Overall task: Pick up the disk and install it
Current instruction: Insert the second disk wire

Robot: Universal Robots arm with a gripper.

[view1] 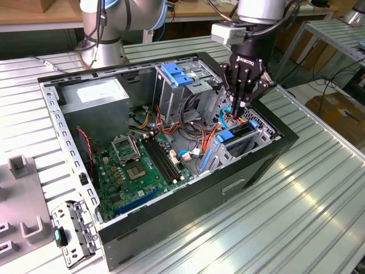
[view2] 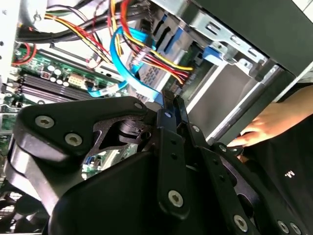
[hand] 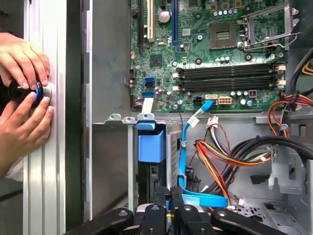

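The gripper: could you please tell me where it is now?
In the exterior view the gripper hangs over the open computer case at that view's right, just above the blue-railed drive bay, beside a blue cable.

A ribbed aluminium table (view1: 319,188) of silvery slats carries the scene. An open black computer case (view1: 171,220) lies on its side across the middle of it. Just beside the case, toward the exterior view's left, a small metal bracket with a green tab (view1: 71,233) rests on the slats, and grey plastic fixtures (view1: 21,197) sit beyond it. The robot arm's base (view1: 102,34) stands at the far edge.
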